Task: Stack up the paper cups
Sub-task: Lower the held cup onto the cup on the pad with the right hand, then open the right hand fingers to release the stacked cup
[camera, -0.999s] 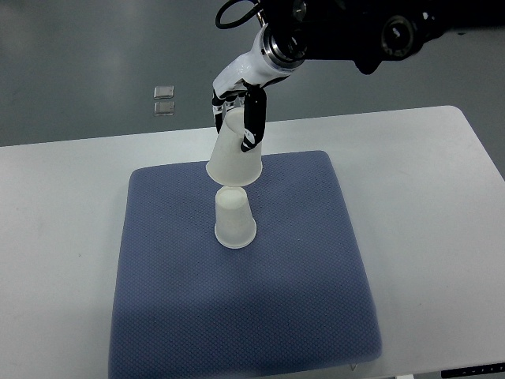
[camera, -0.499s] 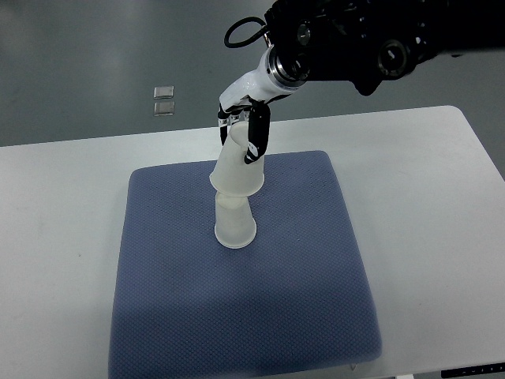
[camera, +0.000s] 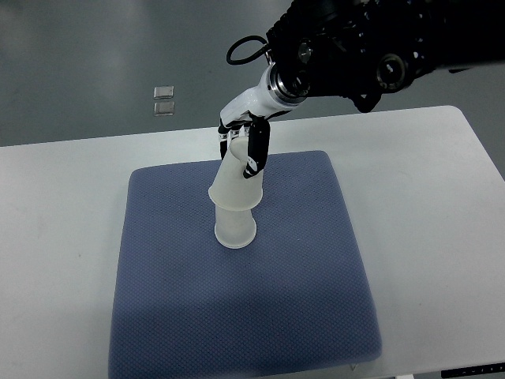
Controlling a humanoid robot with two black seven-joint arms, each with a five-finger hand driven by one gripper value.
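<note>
Top view, your stock: right robot hand (camera: 243, 144) clasped round upper cup (camera: 237, 180), partly sleeved over lower cup (camera: 234, 229) below it on mat (camera: 276, 300); seating and release remain.

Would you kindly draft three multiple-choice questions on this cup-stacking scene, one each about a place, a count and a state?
1. Where does the lower cup stand?
A. on the bare white table
B. on the blue mat
C. on the floor

2. How many paper cups are visible?
A. two
B. three
C. four

3. What is the right robot hand doing?
A. resting open on the table
B. gripping the upper cup
C. pressing on the mat

Answers:
1 B: the lower cup stands upside down on the blue mat, which lies on the white table.
2 A: only the lower cup and the upper cup show.
3 B: the right robot hand is closed around the upper cup, which partly covers the lower one.
</note>
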